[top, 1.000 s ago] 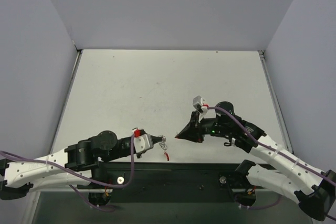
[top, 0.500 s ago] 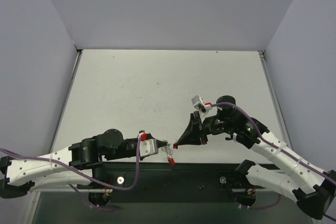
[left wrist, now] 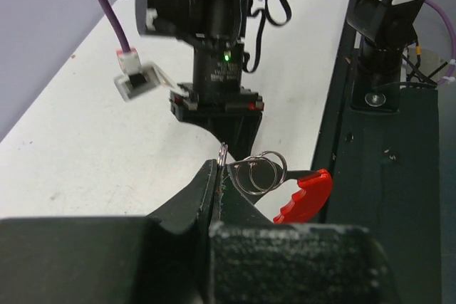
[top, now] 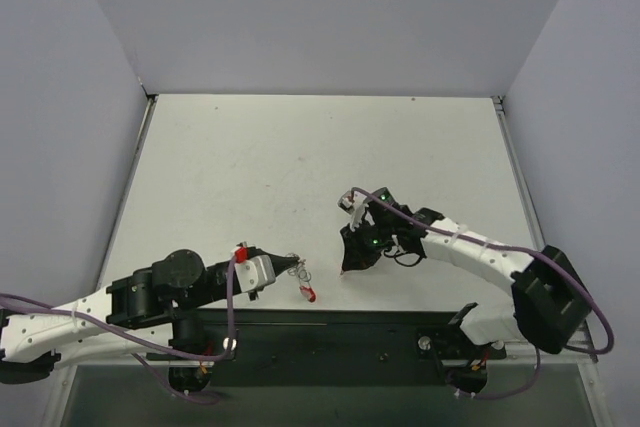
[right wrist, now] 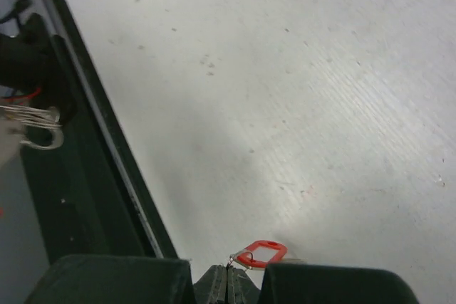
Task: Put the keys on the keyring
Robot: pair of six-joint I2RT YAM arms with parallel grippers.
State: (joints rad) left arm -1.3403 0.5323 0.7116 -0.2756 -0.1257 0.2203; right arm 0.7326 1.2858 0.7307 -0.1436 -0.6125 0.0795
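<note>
From above, the white surface [top: 300,167] carried both arms at its near edge. The left jaws were a dark wedge there, and their grip was hard to read. The red curved plastic clip [top: 309,293] hung just past them, and the thin silver wire rings [top: 298,273] were barely legible. The right jaws pointed down nearby, clear of the clip. Anything they held was too small to make out.

The left wrist view showed the left jaws fully closed, pinching the rings [left wrist: 260,171]. The clip [left wrist: 305,196] dangled to their right over the dark edge strip [left wrist: 370,176].

The right wrist view alone showed the tiny red rectangular tag with a pale centre [right wrist: 261,253]. The right jaws were closed on its small loop. It sat low over the surface beside the strip, contact unclear.
</note>
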